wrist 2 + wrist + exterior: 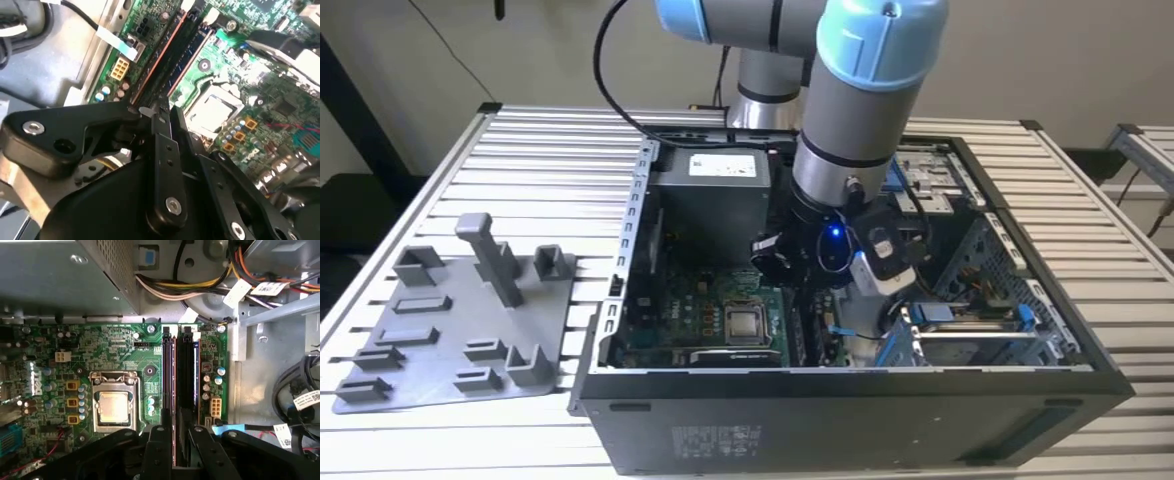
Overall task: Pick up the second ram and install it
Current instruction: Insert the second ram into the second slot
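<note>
Exterior view: one arm (854, 110) reaching down into one open computer case (854, 400), gripper (787, 262) low inside, just above the green motherboard (707, 325). Closed in by the grey power-supply box (714, 195) on the far side and the drive bay (974, 330) toward the exterior view's right. Outside the case, toward the exterior view's left, one grey tray (440, 375) with several upright pegs, well apart from the gripper, on the slatted table (534, 160).

Second wrist view: gripper (157, 110) set right at the near end of the long sockets. The second ram (172, 55) seen as a blue narrow strip lying along that socket bank, on the side nearer the processor. Cannot tell whether clamped on it or let go.

First wrist view: gripper (181, 427) straddling the socket bank; two long sockets side by side, the second ram (184, 375) along the one nearer the processor, running straight toward the gripper. One processor socket (114, 407) near, on open board. One bundle of cables (200, 287) beyond the sockets' far ends. Motherboard edge just beside the sockets, bare case metal past it.
</note>
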`<state>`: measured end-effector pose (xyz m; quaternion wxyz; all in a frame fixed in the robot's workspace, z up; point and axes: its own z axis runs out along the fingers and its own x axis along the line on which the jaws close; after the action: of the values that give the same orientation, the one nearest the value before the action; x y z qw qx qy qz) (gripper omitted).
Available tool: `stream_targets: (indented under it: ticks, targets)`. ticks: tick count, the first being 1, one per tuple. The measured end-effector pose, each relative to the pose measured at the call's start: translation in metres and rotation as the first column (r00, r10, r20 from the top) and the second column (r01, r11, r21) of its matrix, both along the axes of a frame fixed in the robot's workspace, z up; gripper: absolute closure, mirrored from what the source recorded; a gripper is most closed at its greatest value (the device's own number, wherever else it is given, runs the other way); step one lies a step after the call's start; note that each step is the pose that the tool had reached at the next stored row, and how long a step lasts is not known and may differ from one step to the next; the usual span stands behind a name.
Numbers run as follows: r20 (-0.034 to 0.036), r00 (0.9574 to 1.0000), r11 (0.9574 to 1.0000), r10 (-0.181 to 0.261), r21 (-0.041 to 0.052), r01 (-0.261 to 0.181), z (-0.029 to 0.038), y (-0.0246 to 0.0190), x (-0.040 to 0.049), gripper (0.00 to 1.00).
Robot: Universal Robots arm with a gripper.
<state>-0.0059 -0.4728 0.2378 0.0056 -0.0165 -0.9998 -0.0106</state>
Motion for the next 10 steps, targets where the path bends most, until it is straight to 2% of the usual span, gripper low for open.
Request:
stream_targets:
  ticks: [2, 4, 10]
  targets:
    - [0.0, 1.0, 1.0, 0.0, 0.0001, 0.0, 0.0, 0.0, 0.0, 0.8]
    - [0.0, 1.0, 1.0, 0.0, 0.0, 0.0, 0.0, 0.0, 0.0, 0.89]
    - [-0.0001, 1.0, 1.0, 0.0, -0.0002, 0.0, 0.0001, 0.0, 0.0, 0.89]
